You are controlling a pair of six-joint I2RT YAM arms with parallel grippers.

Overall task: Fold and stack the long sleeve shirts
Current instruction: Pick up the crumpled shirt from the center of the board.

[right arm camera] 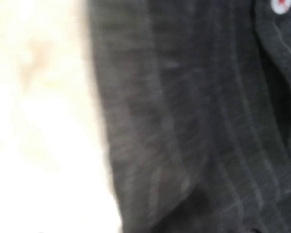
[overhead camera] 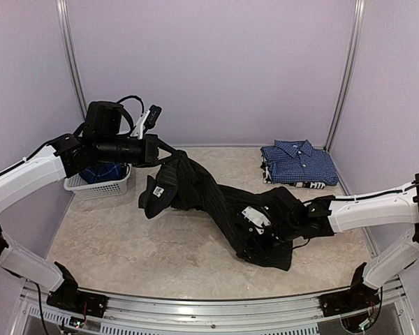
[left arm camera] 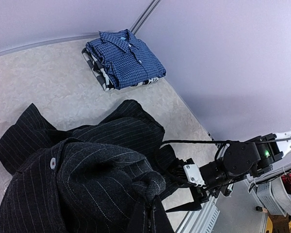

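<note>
The black pinstriped shirt (overhead camera: 195,192) stretches between my two grippers across the middle of the table. My left gripper (overhead camera: 164,155) is shut on a bunched part of it (left arm camera: 153,194) and holds that end up in the air. My right gripper (overhead camera: 246,227) is low over the table at the shirt's other end, where cloth wraps round it. In the right wrist view, blurred black cloth (right arm camera: 194,126) fills the middle and right of the frame and hides the fingers. A folded blue-and-white checked shirt (overhead camera: 298,162) lies at the back right, also in the left wrist view (left arm camera: 123,58).
A white lattice basket (overhead camera: 98,185) stands at the back left under my left arm, with dark blue cloth (overhead camera: 101,172) in it. A black-and-white striped piece (overhead camera: 314,184) lies under the folded checked shirt. A metal rail (overhead camera: 209,307) runs along the near edge.
</note>
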